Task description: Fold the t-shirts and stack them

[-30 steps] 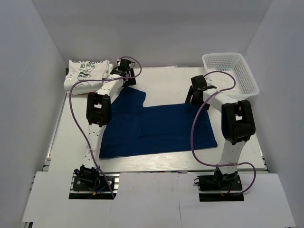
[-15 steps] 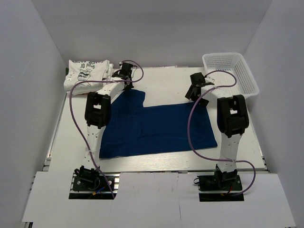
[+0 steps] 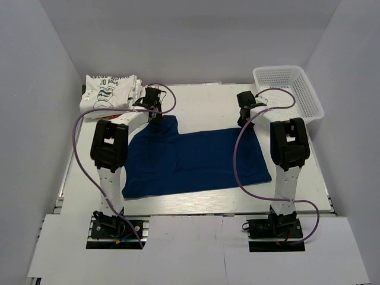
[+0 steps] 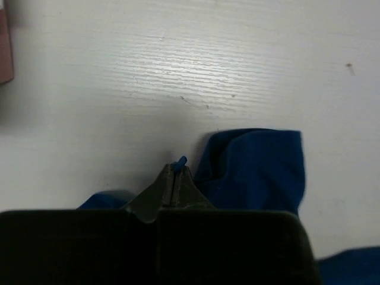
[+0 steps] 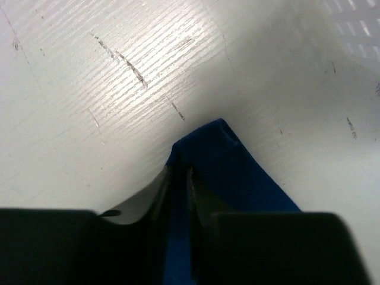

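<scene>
A large navy-blue t-shirt [image 3: 196,160] lies spread flat across the middle of the table. My left gripper [image 3: 155,114] is at its far left corner, shut on the cloth; a small tip of blue fabric [image 4: 180,160] pokes out above the closed fingertips [image 4: 173,172]. At the far right corner my right gripper [image 3: 244,122] has its fingers pinched on a blue fold [image 5: 205,151] that rises between them [image 5: 178,178]. A pile of white t-shirts [image 3: 108,90] with dark lettering and a cartoon graphic sits at the far left corner of the table.
A white plastic mesh basket [image 3: 288,89] stands at the far right of the table. White walls enclose the left, back and right sides. Purple cables loop off both arms over the table.
Both grippers have dropped onto the far corners of the navy shirt and closed on the cloth. The left arm's elbow swung left, and the shirt's far edge has shifted slightly.
</scene>
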